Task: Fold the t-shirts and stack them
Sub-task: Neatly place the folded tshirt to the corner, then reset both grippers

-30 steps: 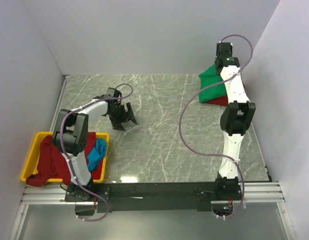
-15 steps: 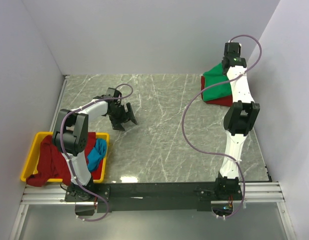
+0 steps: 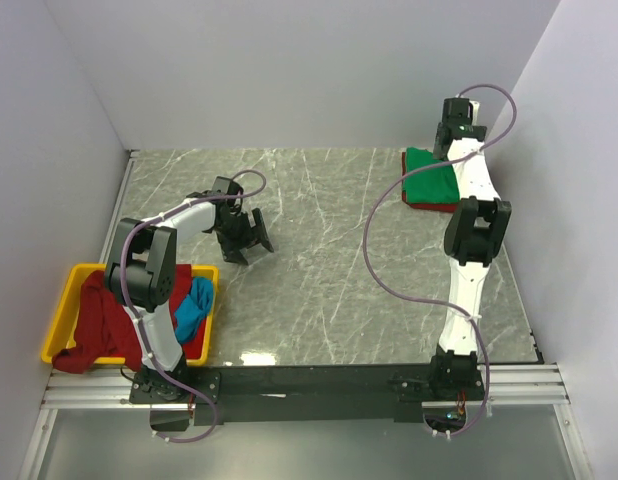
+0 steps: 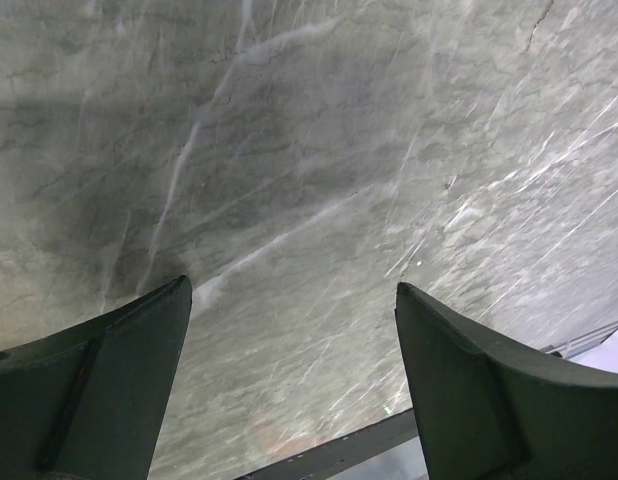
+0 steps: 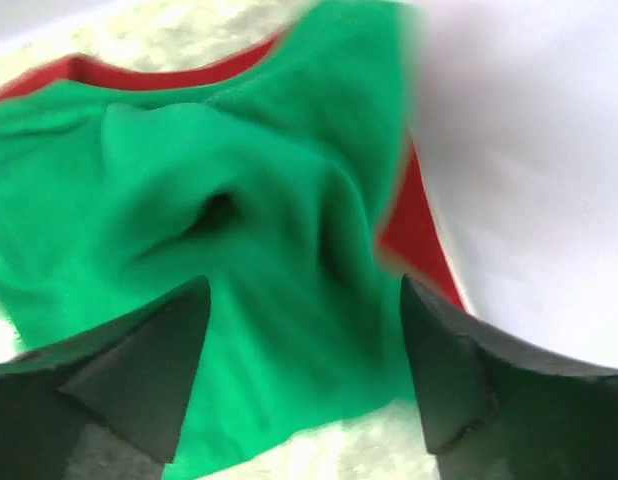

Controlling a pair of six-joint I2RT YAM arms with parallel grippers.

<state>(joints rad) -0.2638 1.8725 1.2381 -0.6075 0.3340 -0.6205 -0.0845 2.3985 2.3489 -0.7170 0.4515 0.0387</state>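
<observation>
At the near left, a yellow bin (image 3: 57,322) holds a crumpled dark red t-shirt (image 3: 97,320) and a blue t-shirt (image 3: 195,305). The left tool (image 3: 247,232) hangs open over the bare bench (image 3: 329,260). At the far right, the green t-shirt (image 3: 432,180) lies folded on a red t-shirt (image 3: 434,207). The right tool (image 5: 301,290) stands open just above it, gripping nothing.

At the far right corner of the table (image 3: 329,270) the upper shirt (image 3: 432,178) lies on the lower shirt (image 3: 434,207) (its near edge pokes out), with the right gripper (image 5: 304,290) above them. The bin (image 3: 61,315) sits near left, a heap of shirts (image 3: 104,320) in it. The left gripper (image 3: 247,238) hangs beyond it.
</observation>
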